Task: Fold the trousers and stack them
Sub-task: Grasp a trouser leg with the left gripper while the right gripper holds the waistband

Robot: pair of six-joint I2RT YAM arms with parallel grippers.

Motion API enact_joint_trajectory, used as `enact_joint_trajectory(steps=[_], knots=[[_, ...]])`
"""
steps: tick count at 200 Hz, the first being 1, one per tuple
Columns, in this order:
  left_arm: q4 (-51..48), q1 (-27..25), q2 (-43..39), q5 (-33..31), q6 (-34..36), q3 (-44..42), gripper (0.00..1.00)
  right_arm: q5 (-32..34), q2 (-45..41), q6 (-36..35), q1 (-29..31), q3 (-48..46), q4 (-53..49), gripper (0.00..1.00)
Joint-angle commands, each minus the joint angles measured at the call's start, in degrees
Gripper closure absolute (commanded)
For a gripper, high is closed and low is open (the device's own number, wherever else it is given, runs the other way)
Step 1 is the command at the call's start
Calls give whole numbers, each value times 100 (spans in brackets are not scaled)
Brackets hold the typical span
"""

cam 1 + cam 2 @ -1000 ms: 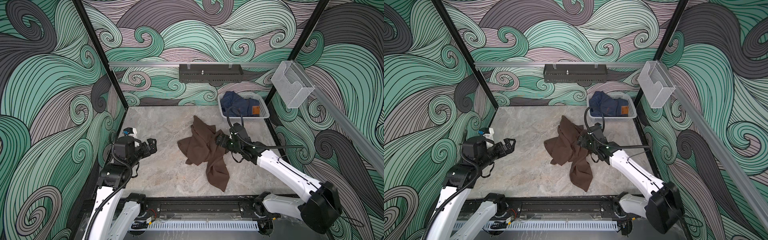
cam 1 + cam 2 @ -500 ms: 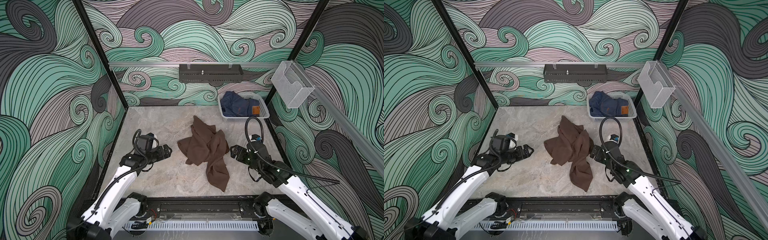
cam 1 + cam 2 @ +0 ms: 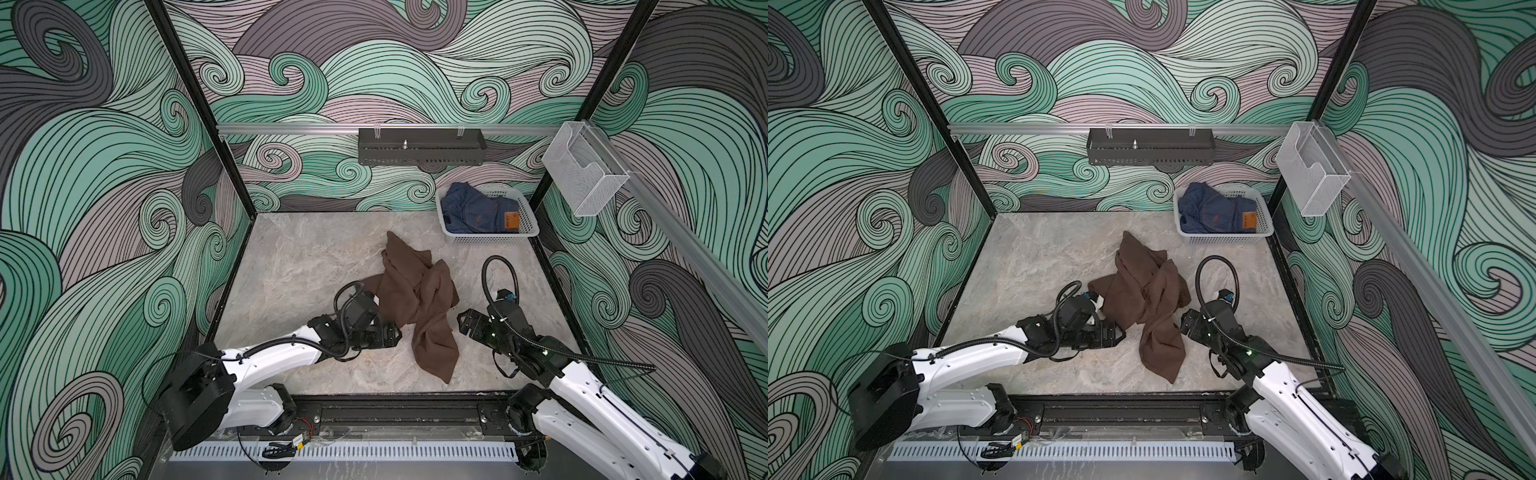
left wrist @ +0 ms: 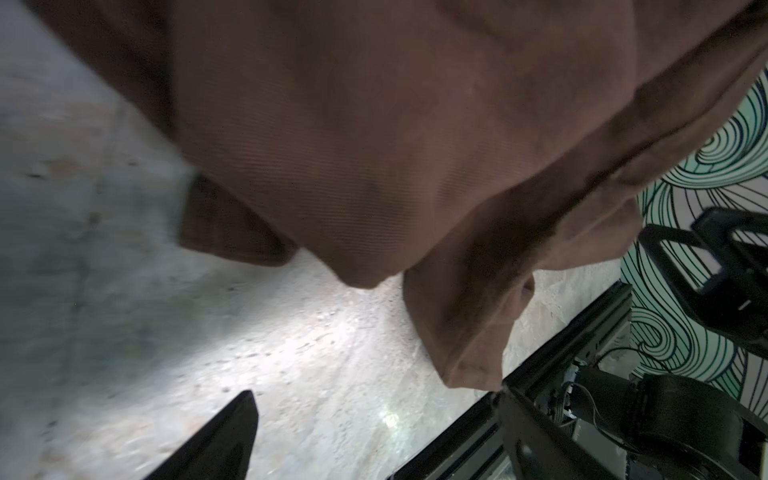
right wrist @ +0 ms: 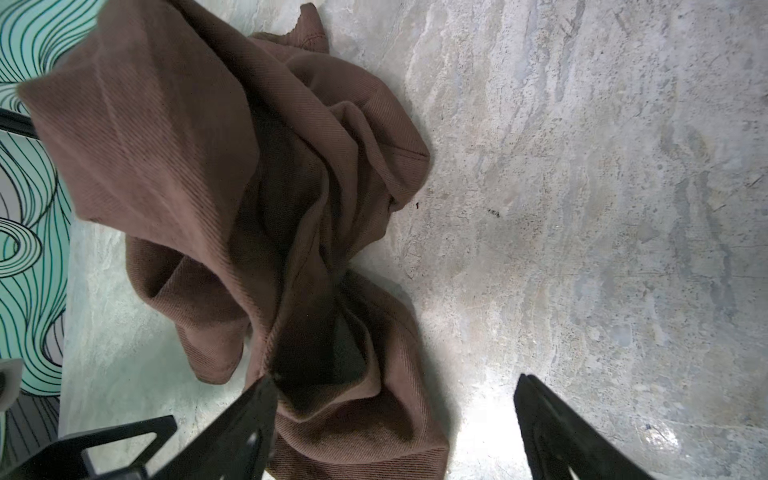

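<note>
A robot test cell, probably in a lab, though the room beyond is hidden: a grey marbled tabletop is boxed in by black metal frame posts and wall panels printed with green, mauve and grey wave swirls. Aluminium rails carry a perforated black metal tray and a white metal-mesh wall pocket, and two white-and-black robot arms stand on a black base rail

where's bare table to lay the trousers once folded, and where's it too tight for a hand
Widest free patch: far-left table, between the left wall and the trousers. A smaller one lies between the white basket and the right arm. Crowded: the middle, where the left arm and right arm flank the trousers, and the far-right corner, taken by the basket.
</note>
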Motion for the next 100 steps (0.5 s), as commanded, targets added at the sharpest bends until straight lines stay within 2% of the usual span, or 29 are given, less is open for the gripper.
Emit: enact_joint_trajectory(steps=[1,31,56,72,100], knots=[[618,-351,631,-315,-293,472,7,126,-144,171,-29,-29,134,10],[1027,-677,1687,-24,-260,1004,7,113,-301,205,-70,-20,25,10],[1018,-857,2180,123,-121,1369,14,108,-421,233,-92,-20,-31,11],[884,-862,2289,38,-85,1448,31,118,-466,233,-112,-4,-70,11],[-137,-823,1880,-776,228,1609,76,109,-480,223,-127,50,-97,11]])
